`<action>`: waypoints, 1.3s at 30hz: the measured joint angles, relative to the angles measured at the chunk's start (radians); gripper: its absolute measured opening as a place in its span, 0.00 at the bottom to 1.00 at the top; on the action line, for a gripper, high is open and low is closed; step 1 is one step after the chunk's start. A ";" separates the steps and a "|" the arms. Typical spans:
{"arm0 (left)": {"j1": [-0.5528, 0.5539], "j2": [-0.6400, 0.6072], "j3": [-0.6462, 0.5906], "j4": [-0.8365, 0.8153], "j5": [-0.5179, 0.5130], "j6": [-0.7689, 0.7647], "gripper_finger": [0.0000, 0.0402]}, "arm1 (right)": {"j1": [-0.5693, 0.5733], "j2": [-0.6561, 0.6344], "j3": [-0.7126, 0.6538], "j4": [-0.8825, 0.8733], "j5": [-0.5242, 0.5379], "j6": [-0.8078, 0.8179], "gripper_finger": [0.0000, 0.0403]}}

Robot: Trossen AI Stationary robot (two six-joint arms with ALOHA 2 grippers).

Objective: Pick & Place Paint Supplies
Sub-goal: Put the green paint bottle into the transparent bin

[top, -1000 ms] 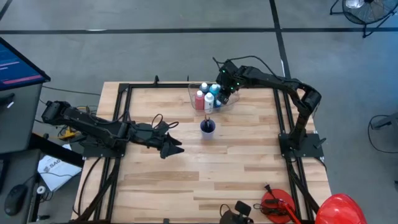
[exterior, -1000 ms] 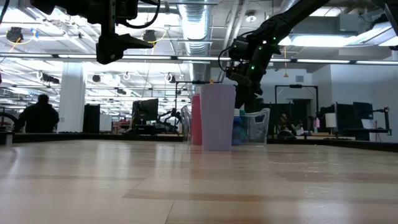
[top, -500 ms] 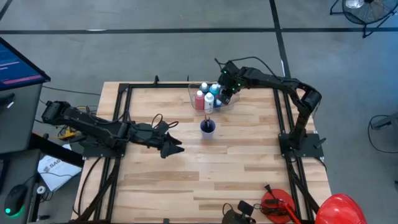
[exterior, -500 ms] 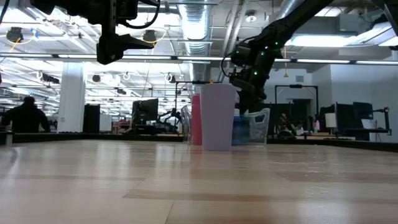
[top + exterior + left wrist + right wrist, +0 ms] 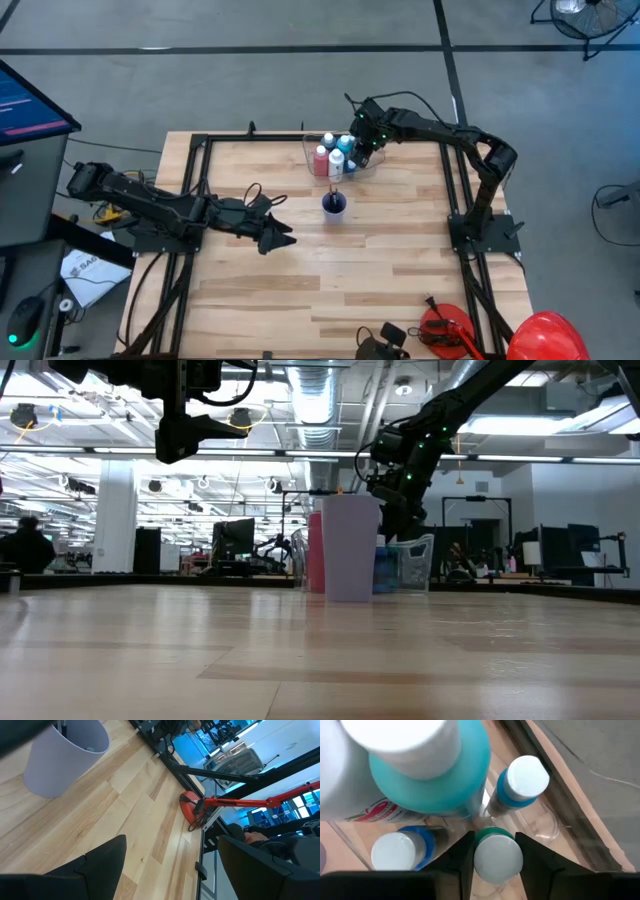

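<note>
A clear tub (image 5: 318, 143) at the table's far middle holds paint bottles: a red one (image 5: 321, 160), a large light blue one (image 5: 430, 765) and two blue white-capped ones (image 5: 522, 782) (image 5: 400, 851). My right gripper (image 5: 358, 152) reaches steeply down into the tub and is shut on a small teal bottle with a white cap (image 5: 497, 859). A blue-purple cup (image 5: 334, 204) with dark brush tips in it stands just in front of the tub. My left gripper (image 5: 276, 236) hangs open above the table's left middle, holding nothing. My right gripper pinches the teal bottle at its white cap (image 5: 485, 861) between its two fingers (image 5: 455, 867), one on each side. The fingers come from above, slanting steeply down. The bottle stands upright among the other bottles; whether its base rests on the tub floor is hidden.
The cup (image 5: 350, 548) stands close in front of the tub (image 5: 412, 560). A red desk lamp stands at the near right corner. Black frame rails (image 5: 190, 200) run along the table's sides. Bare wood (image 5: 340, 270) spreads across the near half.
</note>
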 joint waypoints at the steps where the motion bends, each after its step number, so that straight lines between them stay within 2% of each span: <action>1: 0.000 0.000 0.000 0.000 0.000 0.000 0.77 | 0.000 0.000 0.000 -0.004 0.000 0.000 0.29; 33: -0.002 0.000 0.000 0.001 -0.005 -0.001 0.77 | 0.033 0.044 0.004 0.017 0.011 0.010 0.29; 39: -0.002 0.000 0.000 0.000 -0.006 -0.001 0.77 | 0.033 0.045 0.003 0.011 0.011 -0.001 0.35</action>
